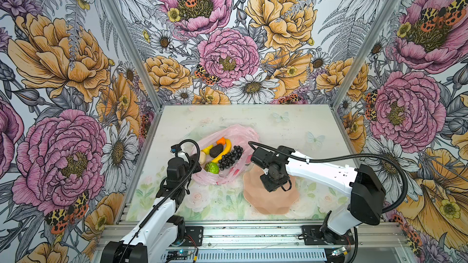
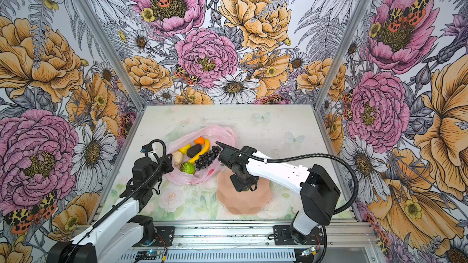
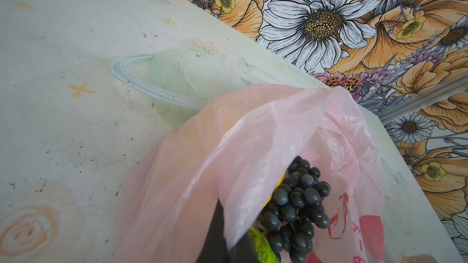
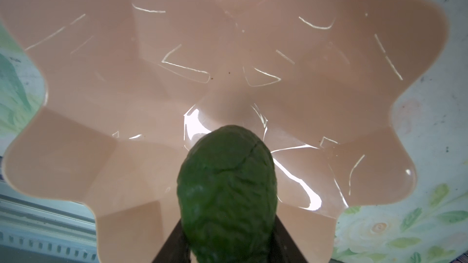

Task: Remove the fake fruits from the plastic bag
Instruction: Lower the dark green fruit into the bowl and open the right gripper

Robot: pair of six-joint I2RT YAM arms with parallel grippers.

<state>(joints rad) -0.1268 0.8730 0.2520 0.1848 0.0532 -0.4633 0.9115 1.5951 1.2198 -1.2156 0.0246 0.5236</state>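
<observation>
In a top view, the left gripper [image 1: 194, 160] sits at the 9 o'clock edge of the plastic bag [image 1: 243, 135], its jaws pressed fully together on the rim film. Its wrist view shows a dark finger [image 3: 212, 239] with pink film draped over it. I judge that this pinch keeps the mouth lifted and spread so the other arm can reach in.

The bag is thin, crinkly and translucent pink with red print. It lies slumped near the middle of the table [image 1: 291, 127].

Seven fake fruits lie in its open mouth:
- a whitish lump [image 1: 202, 158] at 9 o'clock
- a lemon [image 1: 206, 149]
- a bumpy lime-green citrus [image 1: 211, 167] at 7 o'clock
- a dark pebbled oval [image 1: 216, 151] at the centre
- an orange [image 1: 221, 140] at 12 o'clock
- a curved glossy banana [image 1: 227, 148]
- a beaded dark grape bunch [image 1: 230, 158] at 3 o'clock

At the bag's 4 o'clock the right gripper [image 4: 228, 239] points down. Its jaws are partly closed around a wrinkled, egg-shaped green fruit [image 4: 226, 193], held over the plate [image 1: 268, 203], presumably to set it down. I cannot tell whether the fruit touches the plate. The plate is peach-pink and glossy, scalloped with faceted sides.
</observation>
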